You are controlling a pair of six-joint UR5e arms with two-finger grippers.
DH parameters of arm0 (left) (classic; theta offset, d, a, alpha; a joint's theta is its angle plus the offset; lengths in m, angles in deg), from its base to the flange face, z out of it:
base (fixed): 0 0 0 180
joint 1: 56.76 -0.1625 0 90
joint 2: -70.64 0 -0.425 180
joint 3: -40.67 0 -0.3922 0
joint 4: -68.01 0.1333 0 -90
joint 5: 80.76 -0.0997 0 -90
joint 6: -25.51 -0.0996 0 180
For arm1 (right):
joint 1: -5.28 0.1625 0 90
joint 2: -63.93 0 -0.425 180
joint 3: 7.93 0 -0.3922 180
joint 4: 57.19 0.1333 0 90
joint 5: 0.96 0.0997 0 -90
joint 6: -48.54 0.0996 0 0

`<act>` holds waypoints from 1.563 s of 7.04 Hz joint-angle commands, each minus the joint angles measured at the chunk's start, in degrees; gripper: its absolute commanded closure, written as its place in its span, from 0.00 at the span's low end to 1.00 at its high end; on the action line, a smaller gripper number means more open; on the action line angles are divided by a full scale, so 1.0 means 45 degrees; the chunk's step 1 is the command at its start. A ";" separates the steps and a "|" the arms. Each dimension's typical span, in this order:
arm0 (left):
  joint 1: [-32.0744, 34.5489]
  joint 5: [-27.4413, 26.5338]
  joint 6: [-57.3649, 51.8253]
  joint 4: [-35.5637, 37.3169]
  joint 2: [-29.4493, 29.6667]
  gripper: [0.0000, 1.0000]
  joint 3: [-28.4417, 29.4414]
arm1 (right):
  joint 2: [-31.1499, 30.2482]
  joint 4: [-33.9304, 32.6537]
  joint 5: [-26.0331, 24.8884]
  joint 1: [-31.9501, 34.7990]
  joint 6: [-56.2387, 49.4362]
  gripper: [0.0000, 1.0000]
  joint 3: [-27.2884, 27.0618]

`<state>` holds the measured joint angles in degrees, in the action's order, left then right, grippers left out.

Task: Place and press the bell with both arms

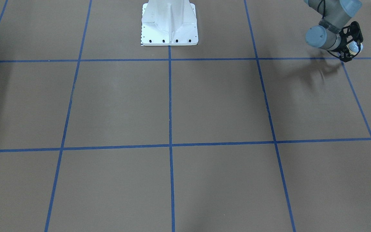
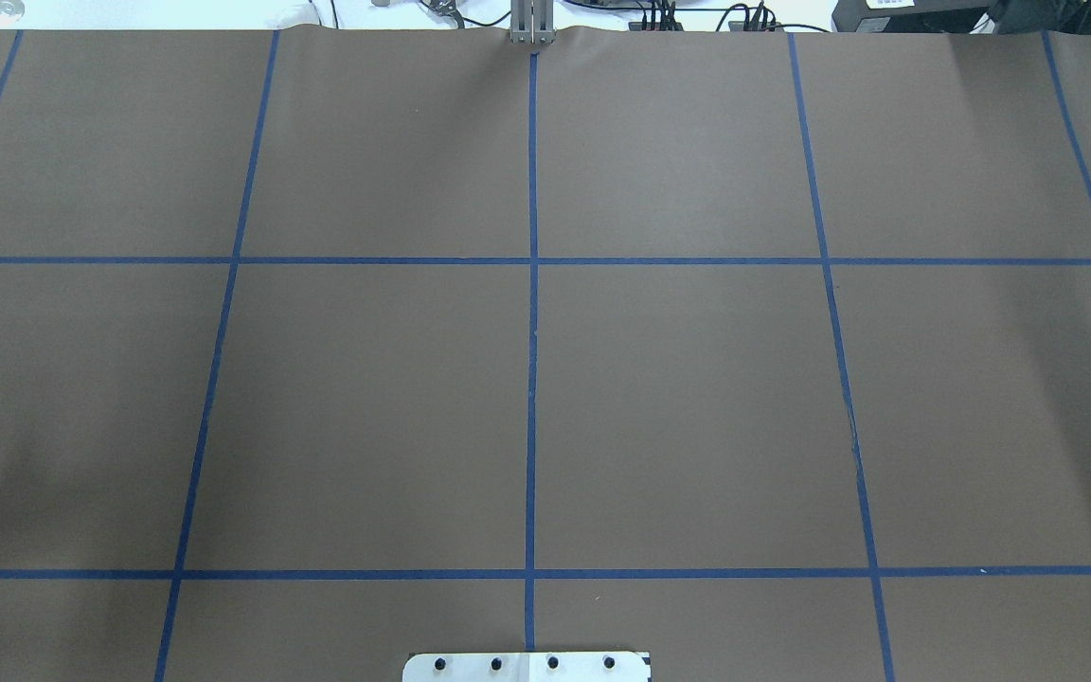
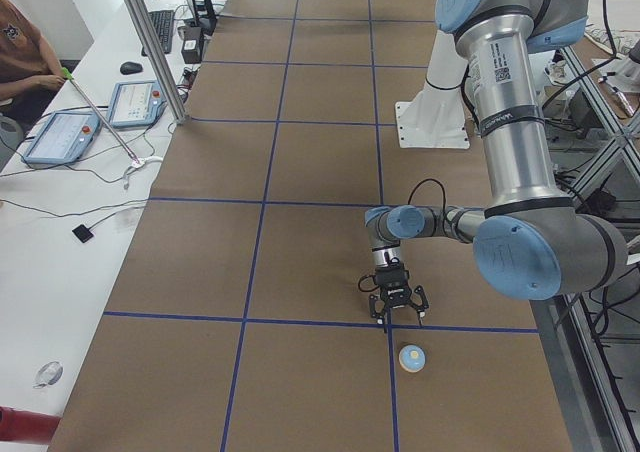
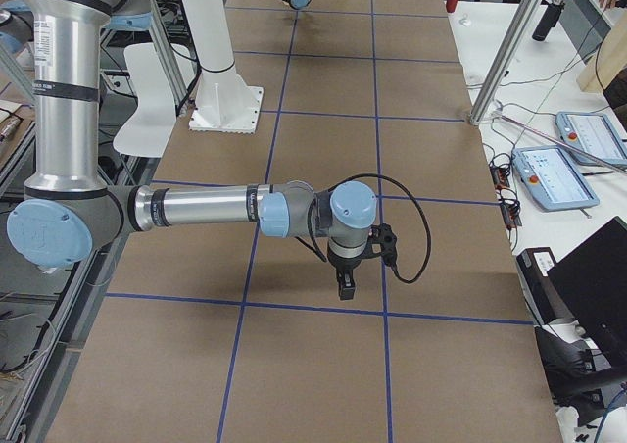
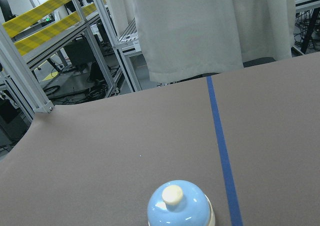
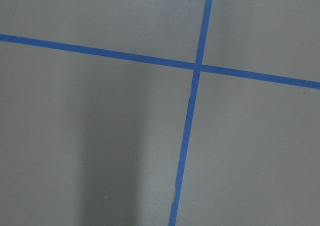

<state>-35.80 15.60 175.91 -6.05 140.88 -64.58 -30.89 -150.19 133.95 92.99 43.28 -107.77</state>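
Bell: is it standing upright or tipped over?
Upright: the bell sits flat on the table, its cream button on top.

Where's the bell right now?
In the exterior left view the bell sits on the table at the robot's left end, beside a blue tape crossing, just camera-side of the left end effector, which isn't holding it.

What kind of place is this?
Likely a robot lab: a robot arm works over a table gridded with blue tape, with control tablets on the bench beside it.
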 commanded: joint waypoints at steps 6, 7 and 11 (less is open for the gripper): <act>0.0012 -0.0065 0.0638 0.0344 -0.0356 0.00 0.0710 | 0.0036 0.0022 -0.0019 0.0000 -0.0022 0.00 0.0019; -0.0007 -0.0065 0.1066 0.0344 -0.0356 0.00 0.0712 | 0.0055 0.0022 -0.0019 0.0000 -0.0022 0.00 0.0038; -0.0066 -0.0104 0.1832 0.0324 -0.0180 0.00 0.1121 | 0.0075 0.0022 -0.0019 0.0000 -0.0041 0.00 0.0292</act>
<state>-36.05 15.21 183.56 -4.52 139.78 -60.38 -30.59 -150.09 133.82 93.00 43.10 -106.69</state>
